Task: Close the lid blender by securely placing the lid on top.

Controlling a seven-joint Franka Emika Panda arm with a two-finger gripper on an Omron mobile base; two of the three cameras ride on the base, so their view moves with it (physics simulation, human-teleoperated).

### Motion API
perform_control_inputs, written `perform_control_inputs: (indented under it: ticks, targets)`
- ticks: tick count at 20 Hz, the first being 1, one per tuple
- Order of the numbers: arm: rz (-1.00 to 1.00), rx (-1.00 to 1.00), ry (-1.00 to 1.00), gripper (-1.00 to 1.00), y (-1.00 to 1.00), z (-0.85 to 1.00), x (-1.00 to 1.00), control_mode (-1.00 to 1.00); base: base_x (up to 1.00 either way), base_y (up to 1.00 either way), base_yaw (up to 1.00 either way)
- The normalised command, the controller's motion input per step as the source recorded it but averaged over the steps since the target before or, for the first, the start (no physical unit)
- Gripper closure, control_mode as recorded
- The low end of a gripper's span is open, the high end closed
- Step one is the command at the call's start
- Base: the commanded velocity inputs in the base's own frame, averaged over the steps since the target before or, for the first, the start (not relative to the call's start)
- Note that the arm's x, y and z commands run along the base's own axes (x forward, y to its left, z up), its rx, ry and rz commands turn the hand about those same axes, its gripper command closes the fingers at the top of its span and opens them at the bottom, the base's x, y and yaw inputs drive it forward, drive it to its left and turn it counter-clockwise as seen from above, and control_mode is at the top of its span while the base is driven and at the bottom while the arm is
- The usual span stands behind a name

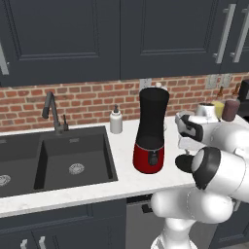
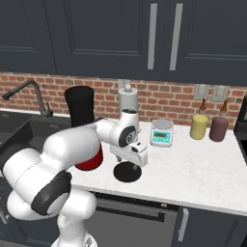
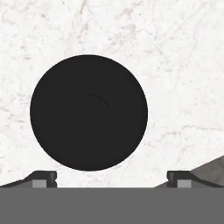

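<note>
The lid (image 3: 89, 112), a flat round black disc with a faint central knob, lies on the white marble counter (image 3: 183, 65) directly beneath my gripper (image 3: 112, 178). My fingertips (image 3: 43, 177) stand wide apart, open, with nothing between them. In the right base view the gripper (image 2: 131, 163) hovers just above the lid (image 2: 126, 173), to the right of the blender (image 2: 79, 108). The blender (image 1: 151, 131) stands upright with a black tapered jar on a red base; its top is uncovered. My arm hides part of the red base in the right base view.
A teal-and-grey scale (image 2: 161, 132) sits behind the lid, with yellow (image 2: 198, 127) and maroon (image 2: 218, 129) canisters farther right. A dark sink (image 1: 73, 155), a faucet (image 1: 53, 112) and a white soap bottle (image 1: 115, 120) lie left of the blender. The counter's front edge is close.
</note>
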Motion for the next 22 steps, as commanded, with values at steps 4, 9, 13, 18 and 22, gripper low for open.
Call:
perform_control_inputs:
  ticks: [4, 9, 13, 18, 22]
  targets:
    - [0.0, 0.0, 0.0, -1.0, 0.0, -0.17, 0.23, -1.0, 0.0, 0.0, 0.0]
    - [0.0, 0.0, 0.0, -1.0, 0.0, -0.18, 0.15, -1.0, 0.0, 0.0, 0.0]
    - [0.0, 0.0, 0.0, -1.0, 0.06, -0.27, 0.03, -1.0, 0.0, 0.0, 0.0]
    - [0.0, 0.0, 0.0, -1.0, 0.05, -0.31, 0.0, -1.0, 0.0, 0.0, 0.0]
    - [0.0, 0.0, 0.0, -1.0, 0.01, -0.25, 0.0, -1.0, 0.0, 0.0, 0.0]
